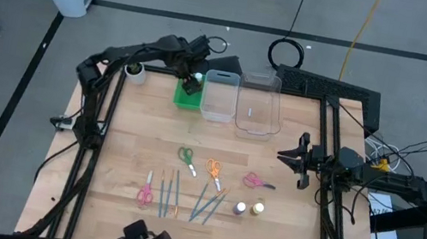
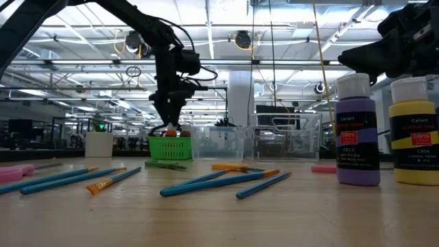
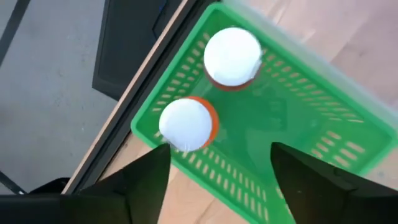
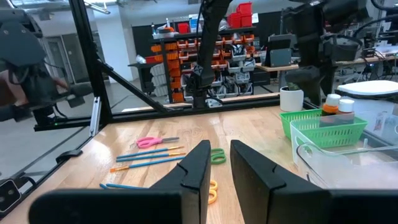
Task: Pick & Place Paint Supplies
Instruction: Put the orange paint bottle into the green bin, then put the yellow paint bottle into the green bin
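Two white-capped orange paint bottles (image 3: 231, 56) (image 3: 185, 123) stand upright inside the green tray (image 3: 205, 167) at the table's far side. My left gripper (image 3: 217, 186) hangs open just above the tray (image 1: 182, 97), pointing steeply down, with nothing between its fingers. Scissors (image 1: 185, 156) (image 1: 214, 169) (image 1: 253, 180), several brushes (image 1: 204, 200) and two more bottles (image 1: 240, 208) (image 1: 257, 206) lie or stand on the wood nearer the front. My right gripper (image 4: 219, 163) waits level at the table's right side, slightly open and holding nothing.
Two clear plastic bins (image 1: 219, 94) (image 1: 257, 105) stand right of the tray. A white cup (image 1: 135, 72) sits at the far left corner. A pair of pink scissors (image 1: 145, 193) lies near the front left. Black frame rails run along both sides of the table.
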`<state>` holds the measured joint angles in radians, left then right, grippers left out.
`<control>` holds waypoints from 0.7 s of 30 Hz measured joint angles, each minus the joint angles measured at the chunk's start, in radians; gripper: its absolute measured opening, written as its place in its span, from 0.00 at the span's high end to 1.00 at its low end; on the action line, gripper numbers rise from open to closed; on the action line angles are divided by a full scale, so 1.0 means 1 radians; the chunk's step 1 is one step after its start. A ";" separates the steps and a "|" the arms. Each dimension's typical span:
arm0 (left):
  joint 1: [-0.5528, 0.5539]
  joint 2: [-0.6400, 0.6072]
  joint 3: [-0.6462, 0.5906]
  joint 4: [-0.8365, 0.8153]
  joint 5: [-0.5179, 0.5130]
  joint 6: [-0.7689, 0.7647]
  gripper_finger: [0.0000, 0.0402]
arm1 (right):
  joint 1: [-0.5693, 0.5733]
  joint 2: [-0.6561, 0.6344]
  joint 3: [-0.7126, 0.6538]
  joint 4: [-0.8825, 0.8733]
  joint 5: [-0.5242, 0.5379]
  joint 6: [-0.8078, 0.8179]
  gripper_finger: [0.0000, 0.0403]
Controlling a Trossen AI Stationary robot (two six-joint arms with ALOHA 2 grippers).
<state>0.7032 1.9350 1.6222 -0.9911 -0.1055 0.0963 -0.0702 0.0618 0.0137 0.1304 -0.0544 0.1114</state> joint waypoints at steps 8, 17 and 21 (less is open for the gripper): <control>-0.001 -0.114 0.000 0.004 0.000 -0.039 0.23 | 0.000 0.000 0.000 0.000 0.000 0.000 0.86; -0.080 -0.309 -0.032 0.073 0.080 -0.168 0.22 | 0.000 0.000 0.000 0.000 0.000 0.000 0.86; -0.200 -0.427 -0.158 0.273 0.079 -0.206 0.22 | 0.000 0.000 0.000 0.000 0.000 0.000 0.86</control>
<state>0.5032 1.5077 1.4644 -0.7180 -0.0265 -0.1094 -0.0700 0.0620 0.0137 0.1303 -0.0544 0.1112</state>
